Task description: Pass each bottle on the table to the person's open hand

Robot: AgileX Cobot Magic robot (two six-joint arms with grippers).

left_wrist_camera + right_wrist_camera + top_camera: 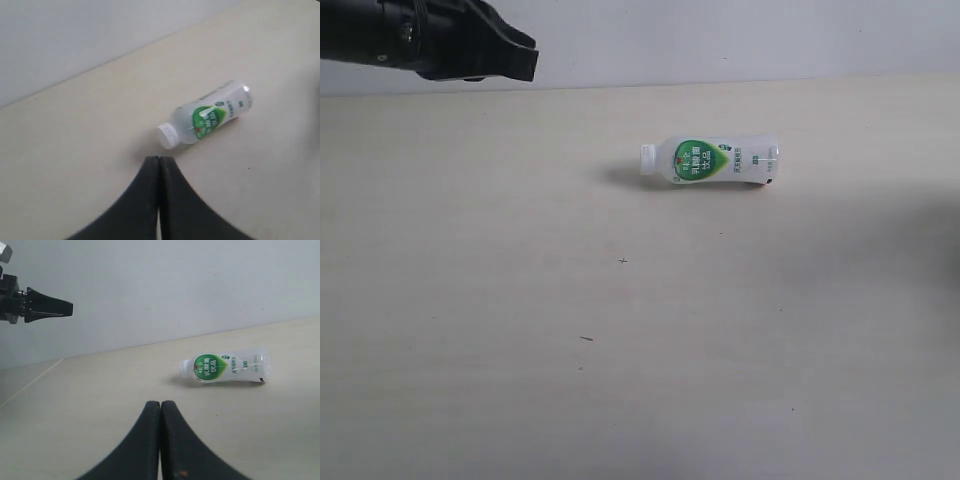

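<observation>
The left gripper [525,62] hangs above the table's [620,380] far left edge with its jaws pressed together on nothing. The right gripper [160,412], seen only from its own wrist, is likewise clenched and empty. The white bottle [710,162] lies on its side on the table, well apart from both and unobstructed, and its green drop-shaped label bears white Chinese characters.

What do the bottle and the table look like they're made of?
The bottle looks like translucent white plastic, slightly glossy, judging by highlights along its side, with a printed green label. The table looks like matte pale beige laminate or wood, going by faint grain; which one I can't tell.
</observation>
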